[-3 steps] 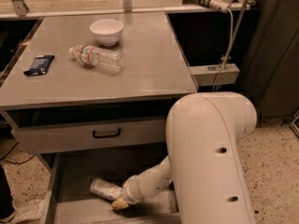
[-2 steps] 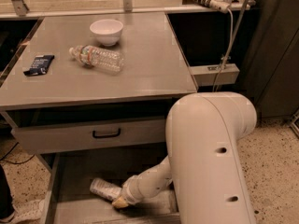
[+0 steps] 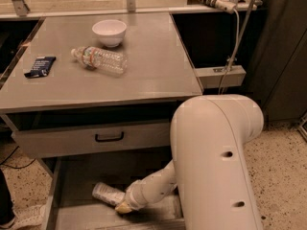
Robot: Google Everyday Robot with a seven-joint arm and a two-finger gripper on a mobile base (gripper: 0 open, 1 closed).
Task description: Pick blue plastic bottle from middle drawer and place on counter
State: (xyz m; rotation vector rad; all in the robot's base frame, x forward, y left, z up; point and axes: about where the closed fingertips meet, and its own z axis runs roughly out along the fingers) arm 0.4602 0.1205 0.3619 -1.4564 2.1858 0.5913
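Observation:
The blue plastic bottle [image 3: 107, 193] lies on its side on the floor of the pulled-out middle drawer [image 3: 76, 181], low in the view. My white arm reaches down into the drawer and my gripper [image 3: 123, 206] sits right at the bottle's right end, touching or very near it. The counter [image 3: 153, 66] is the grey top of the cabinet above.
On the counter lie a clear water bottle with a red-and-white label [image 3: 100, 60], a white bowl [image 3: 109, 32] and a dark blue packet [image 3: 40, 66]. A shut drawer front with a black handle [image 3: 109, 137] overhangs the open drawer. A white cable [image 3: 235, 37] hangs at the right.

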